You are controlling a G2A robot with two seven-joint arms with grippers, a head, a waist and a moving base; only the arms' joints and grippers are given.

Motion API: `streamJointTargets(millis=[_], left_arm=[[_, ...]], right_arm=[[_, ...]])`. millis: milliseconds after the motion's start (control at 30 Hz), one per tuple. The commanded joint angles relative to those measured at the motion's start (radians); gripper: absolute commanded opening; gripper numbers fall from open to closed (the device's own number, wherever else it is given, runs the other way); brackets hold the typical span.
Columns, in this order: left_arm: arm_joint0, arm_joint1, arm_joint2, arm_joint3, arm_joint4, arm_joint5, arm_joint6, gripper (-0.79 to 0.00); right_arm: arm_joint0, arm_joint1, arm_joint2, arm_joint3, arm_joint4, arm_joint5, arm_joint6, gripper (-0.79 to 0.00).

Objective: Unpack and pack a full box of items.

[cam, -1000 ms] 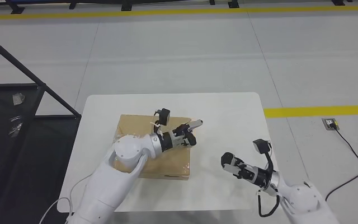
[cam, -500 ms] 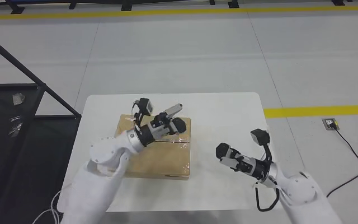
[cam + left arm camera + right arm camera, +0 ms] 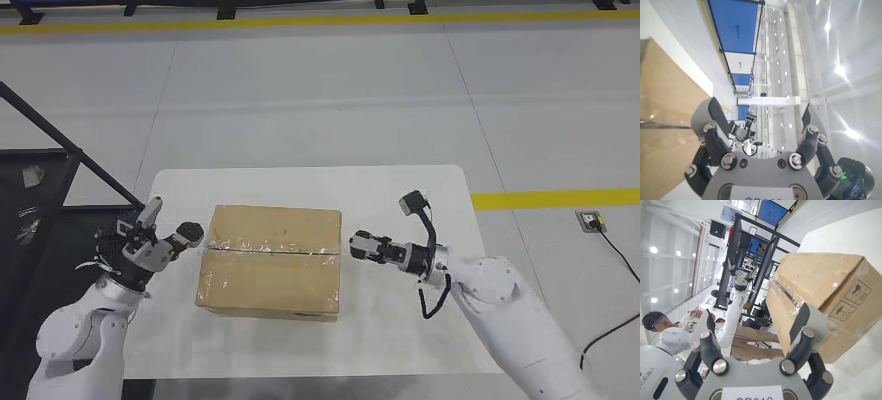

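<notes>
A closed cardboard box (image 3: 272,262), its top seam sealed with clear tape, sits on the white table (image 3: 400,195). My left gripper (image 3: 170,224) is off the box's left end, apart from it, open and holding nothing. In the left wrist view the left gripper (image 3: 761,115) has the box (image 3: 662,102) to one side. My right gripper (image 3: 358,245) sits just off the box's right end, also open and holding nothing. The right wrist view shows the right gripper (image 3: 756,321) close to the box (image 3: 819,285), one finger (image 3: 804,317) in front of its taped end.
A black metal rack (image 3: 40,200) stands off the table's left side. A yellow line (image 3: 550,198) runs along the floor to the right. Bare table surface lies behind the box and at the front right.
My left arm has swung from above the box out to its left end. My right arm has moved from the table's front right up to the box's right end.
</notes>
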Motion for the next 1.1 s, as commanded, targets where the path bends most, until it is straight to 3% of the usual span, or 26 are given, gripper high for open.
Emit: streamJointTargets(millis=[0,367,567,733,1067], left_arm=[[0.014,0.003,-0.024,0.031,-0.019,-0.008,0.005,0.0],[0.021,0.009,-0.03,0.126,-0.031,-0.032,0.034,0.0],[0.009,0.011,-0.025,0.174,-0.039,-0.04,0.057,0.0],[0.011,0.013,-0.018,0.187,-0.046,-0.043,0.056,0.0],[0.014,0.017,-0.011,0.191,-0.06,-0.041,0.062,0.0]], right_arm=[[0.024,-0.007,-0.013,0.054,0.023,0.006,0.02,0.0],[0.057,-0.027,-0.047,0.161,0.07,-0.014,0.091,0.0],[0.03,-0.031,-0.029,0.133,0.052,-0.08,-0.014,0.0],[0.024,-0.031,-0.034,0.088,0.025,-0.032,0.011,0.0],[0.051,-0.046,-0.065,0.127,0.014,0.039,0.032,0.0]])
